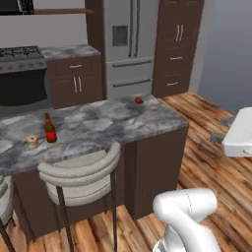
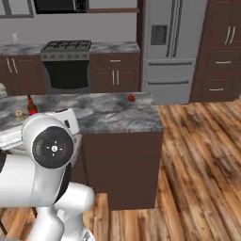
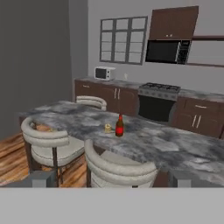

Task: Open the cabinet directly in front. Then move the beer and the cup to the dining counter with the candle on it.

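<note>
At the bottom edge of the hand view the end effector point(image 3: 112, 177) stands fully open and empty, pointed across the dining worktop point(image 3: 175, 144). Ahead, at mid-frame, the beer point(image 3: 119, 126) stands upright just beside the candle point(image 3: 107, 128). No cup is visible, so fetching it looks like the remaining step.

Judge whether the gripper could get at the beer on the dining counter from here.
Probably not yet: the beer stands beside the candle, well out across the dining counter, with a stool between. The open gripper hangs far back.
</note>
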Motion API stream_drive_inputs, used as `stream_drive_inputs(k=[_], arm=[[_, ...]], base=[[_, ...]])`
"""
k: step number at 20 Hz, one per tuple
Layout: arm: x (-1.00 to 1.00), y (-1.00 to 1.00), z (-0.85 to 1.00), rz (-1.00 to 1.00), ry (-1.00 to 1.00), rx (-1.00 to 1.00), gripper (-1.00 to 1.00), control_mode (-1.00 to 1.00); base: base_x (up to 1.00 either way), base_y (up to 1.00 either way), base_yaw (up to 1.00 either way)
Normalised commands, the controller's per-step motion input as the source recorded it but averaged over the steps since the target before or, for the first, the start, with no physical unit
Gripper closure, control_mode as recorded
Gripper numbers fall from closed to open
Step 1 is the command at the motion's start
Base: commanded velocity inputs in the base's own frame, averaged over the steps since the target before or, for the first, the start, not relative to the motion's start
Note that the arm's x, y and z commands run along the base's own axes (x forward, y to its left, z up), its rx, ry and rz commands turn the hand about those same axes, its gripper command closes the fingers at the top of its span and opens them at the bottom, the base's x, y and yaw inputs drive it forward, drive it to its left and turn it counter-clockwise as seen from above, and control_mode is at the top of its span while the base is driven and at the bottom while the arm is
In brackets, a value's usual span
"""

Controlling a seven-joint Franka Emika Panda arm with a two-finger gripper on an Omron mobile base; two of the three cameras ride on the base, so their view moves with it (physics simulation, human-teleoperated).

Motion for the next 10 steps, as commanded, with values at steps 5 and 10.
stream_drive_inputs(k=[5, 10], arm=[[0.0, 0.0, 0.0, 0.0, 0.0, 0.0, -1.0, 1.0], [0.0, 0.0, 0.0, 0.0, 0.0, 0.0, -1.0, 1.0]], base=[[0.27, -0.29, -0.78], [0.39, -0.06, -0.87]])
